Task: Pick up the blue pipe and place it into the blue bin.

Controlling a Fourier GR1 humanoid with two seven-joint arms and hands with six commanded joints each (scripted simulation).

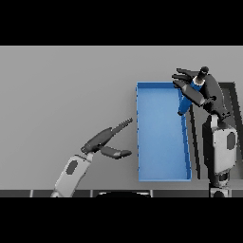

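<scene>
The blue pipe (185, 100) hangs tilted over the far right corner of the blue bin (161, 179), its lower end just above the bin's right wall. My right hand (205, 89) is above that corner. The pipe's upper end sits between its thumb and its loosely curled fingers, which point left. The bin is a long open box lying right of the table's middle, and nothing shows inside it. My left hand (100, 141) hovers open left of the bin near the front, fingers stretched toward it, holding nothing.
A dark tray-like frame (233, 97) lies right of the bin, partly hidden behind my right arm. The grey table (61, 95) stretches left and far of the bin.
</scene>
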